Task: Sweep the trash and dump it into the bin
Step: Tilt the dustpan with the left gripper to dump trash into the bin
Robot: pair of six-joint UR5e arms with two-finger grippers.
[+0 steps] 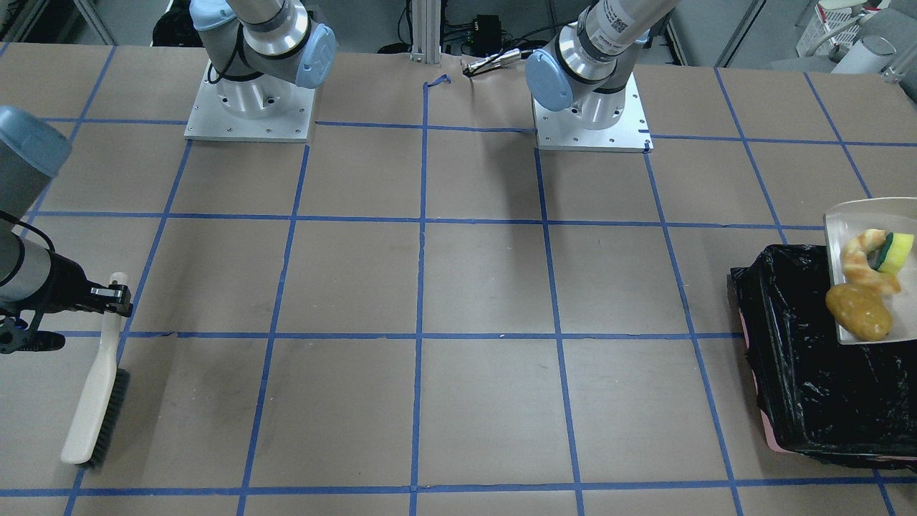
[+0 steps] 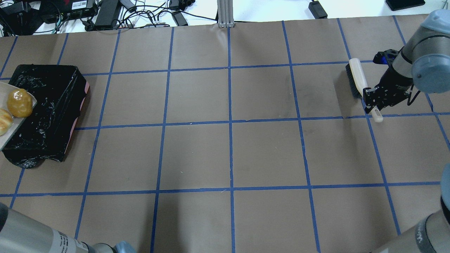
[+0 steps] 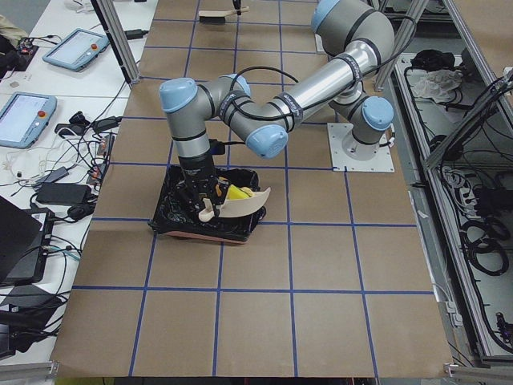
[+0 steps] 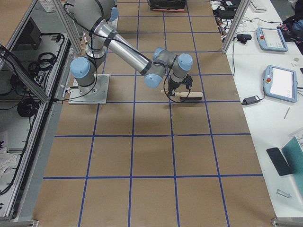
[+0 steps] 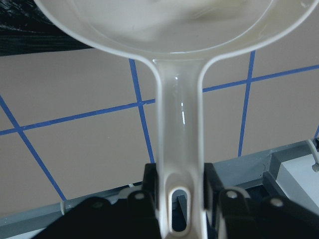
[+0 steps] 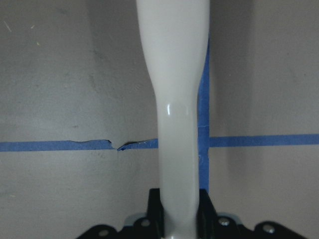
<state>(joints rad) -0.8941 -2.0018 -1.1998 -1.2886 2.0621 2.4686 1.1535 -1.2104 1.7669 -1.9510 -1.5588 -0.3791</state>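
Note:
The cream dustpan (image 1: 852, 218) hangs tilted over the bin (image 1: 809, 380), a pinkish box lined with black plastic. In the pan lie the potato (image 1: 858, 312), the croissant piece (image 1: 862, 262) and the yellow-green sponge (image 1: 900, 252). My left gripper (image 5: 179, 191) is shut on the dustpan handle (image 5: 178, 129). The overhead view shows the bin (image 2: 45, 105), the potato (image 2: 20, 103) and the pan (image 2: 17, 123) at the left edge. My right gripper (image 2: 374, 101) is shut on the cream brush (image 2: 356, 75), whose bristles hang a little above the table at the far right.
The table is brown paper with a blue tape grid (image 2: 230, 123). The two arm bases (image 1: 251, 107) stand on metal plates at the robot's edge. Cables and power bricks (image 2: 105, 10) lie beyond the far edge.

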